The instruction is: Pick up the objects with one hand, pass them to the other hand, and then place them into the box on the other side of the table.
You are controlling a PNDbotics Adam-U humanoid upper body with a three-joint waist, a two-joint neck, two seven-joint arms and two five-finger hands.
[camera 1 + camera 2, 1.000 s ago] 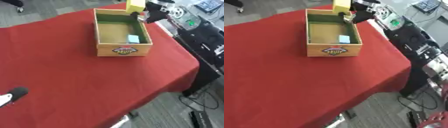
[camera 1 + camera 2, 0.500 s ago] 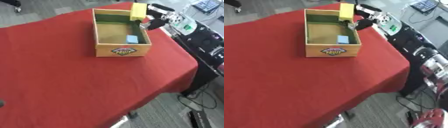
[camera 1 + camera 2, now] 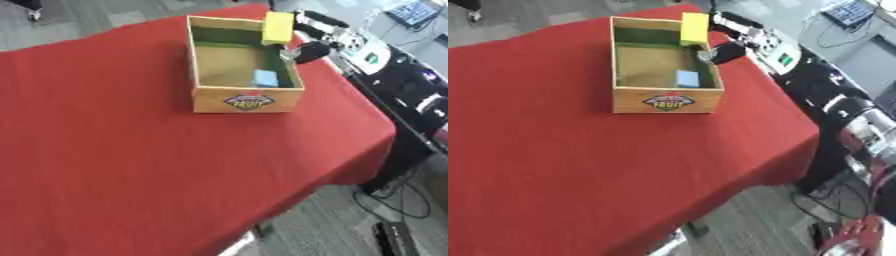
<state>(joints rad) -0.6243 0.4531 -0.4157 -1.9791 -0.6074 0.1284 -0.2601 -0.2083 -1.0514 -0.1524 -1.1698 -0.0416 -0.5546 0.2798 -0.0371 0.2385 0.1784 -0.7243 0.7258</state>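
Covering the table from the near edge to the far side, a red cloth point(image 3: 131, 165) is seen, and a wooden box point(image 3: 248, 99) with a fruit label on its near wall is set on it toward the far right. Inside the box a small blue block point(image 3: 265, 78) is seen lying by the right wall on the tan floor, with a green lining shown on the far wall. At the box's far right corner a yellow block point(image 3: 278, 27) is held upright above the rim by the right hand point(image 3: 308, 47), whose dark fingers are curled against it; the left hand is not seen in either view.
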